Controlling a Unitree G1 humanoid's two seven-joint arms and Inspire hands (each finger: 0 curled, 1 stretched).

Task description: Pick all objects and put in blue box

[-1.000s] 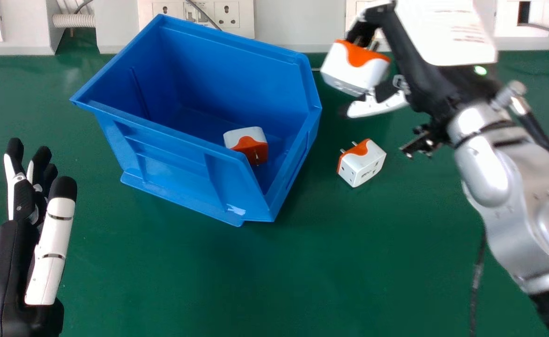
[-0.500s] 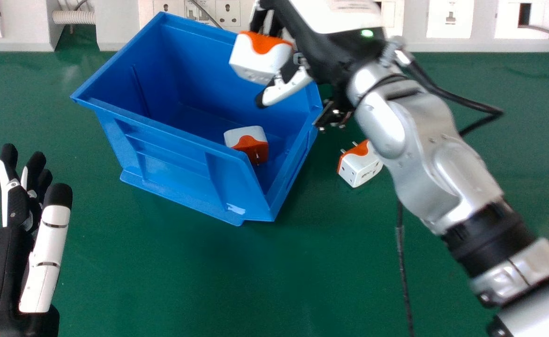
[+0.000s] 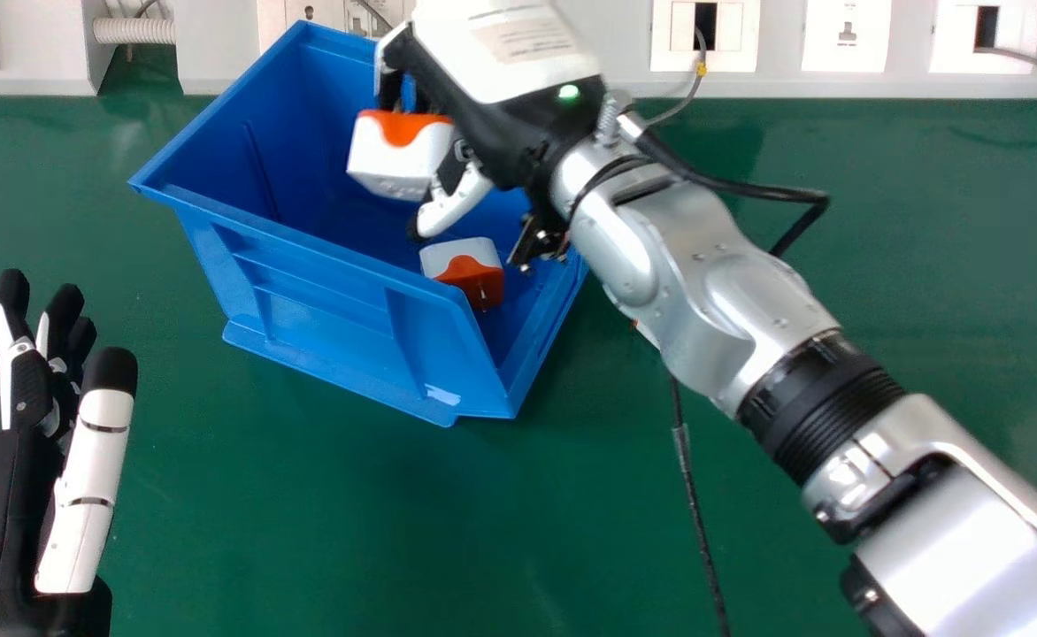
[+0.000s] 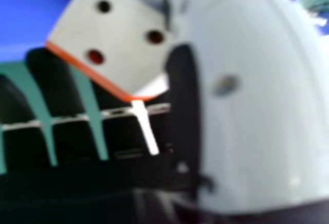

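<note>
Pinching the likely light, stiff adapter [image 3: 397, 161] across its body, the right robot hand [image 3: 458, 203] is partly closed.

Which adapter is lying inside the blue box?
The lower adapter in the head view, resting in the box; the upper one is held in the right hand.

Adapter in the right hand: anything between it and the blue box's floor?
Nothing visible: the held adapter, in the right hand, is over the open blue box. The other adapter lies inside, nearer the robot and rightward, likely clear of the drop.
</note>
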